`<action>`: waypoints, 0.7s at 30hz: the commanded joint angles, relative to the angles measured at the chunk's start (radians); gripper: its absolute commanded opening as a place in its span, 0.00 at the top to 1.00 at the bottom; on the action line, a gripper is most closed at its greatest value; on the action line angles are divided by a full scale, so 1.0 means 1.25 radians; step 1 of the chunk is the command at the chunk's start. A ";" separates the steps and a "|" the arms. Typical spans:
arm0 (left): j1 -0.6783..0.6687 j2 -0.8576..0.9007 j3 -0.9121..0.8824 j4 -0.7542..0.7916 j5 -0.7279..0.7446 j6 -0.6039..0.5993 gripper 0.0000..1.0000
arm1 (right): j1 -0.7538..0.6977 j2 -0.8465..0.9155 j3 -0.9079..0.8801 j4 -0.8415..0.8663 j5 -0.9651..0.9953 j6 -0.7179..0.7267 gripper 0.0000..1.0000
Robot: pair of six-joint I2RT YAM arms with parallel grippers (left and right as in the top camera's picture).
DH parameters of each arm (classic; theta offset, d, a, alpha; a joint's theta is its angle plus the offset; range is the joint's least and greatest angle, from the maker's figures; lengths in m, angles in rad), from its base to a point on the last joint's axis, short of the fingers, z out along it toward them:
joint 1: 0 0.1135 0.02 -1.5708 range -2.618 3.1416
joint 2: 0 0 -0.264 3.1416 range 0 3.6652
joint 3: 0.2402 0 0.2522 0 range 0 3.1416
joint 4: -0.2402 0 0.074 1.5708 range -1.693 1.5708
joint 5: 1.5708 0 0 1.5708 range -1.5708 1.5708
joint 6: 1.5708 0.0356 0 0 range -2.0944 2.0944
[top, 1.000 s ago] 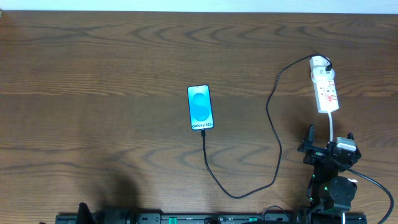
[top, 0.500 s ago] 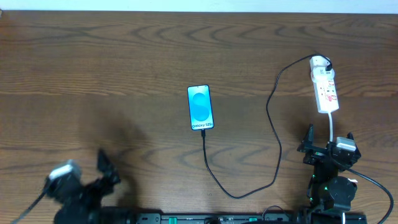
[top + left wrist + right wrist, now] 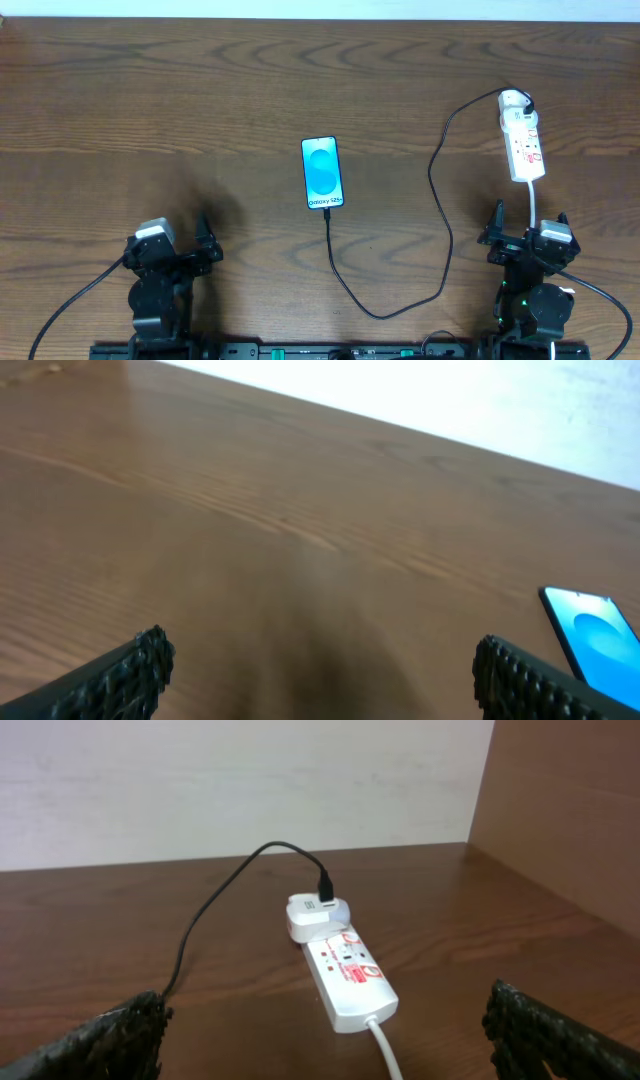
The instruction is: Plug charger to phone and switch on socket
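Well, left gripper [image 3: 168, 245] at seven o'clock, right gripper [image 3: 528, 230] at five, both gape empty; charger [image 3: 431, 175] tip at phone [image 3: 322, 173] is too small to judge.

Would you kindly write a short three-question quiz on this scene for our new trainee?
1. True or false: the charger cable reaches the bottom edge of the phone.
2. The charger's white plug head sits on the socket at: A) the end farthest from the arms; B) the middle; C) the end nearest the arms.
3. What do the left gripper and right gripper hold?
Key: 1 true; 2 A; 3 nothing, both sets of jaws stand open.
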 commanded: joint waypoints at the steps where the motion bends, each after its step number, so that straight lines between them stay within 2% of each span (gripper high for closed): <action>1: 0.008 -0.009 -0.034 0.049 0.039 0.054 0.02 | -0.006 -0.005 -0.001 -0.002 -0.002 -0.012 0.01; 4: 0.010 -0.009 -0.054 0.105 0.039 0.110 0.02 | -0.006 -0.005 -0.001 -0.002 -0.002 -0.012 0.01; 7: 0.014 -0.009 -0.093 0.206 0.038 0.121 0.02 | -0.006 -0.005 -0.001 -0.002 -0.002 -0.012 0.01; 21: 0.011 -0.009 -0.092 0.186 0.018 0.162 0.02 | -0.006 -0.005 -0.001 -0.002 -0.002 -0.012 0.01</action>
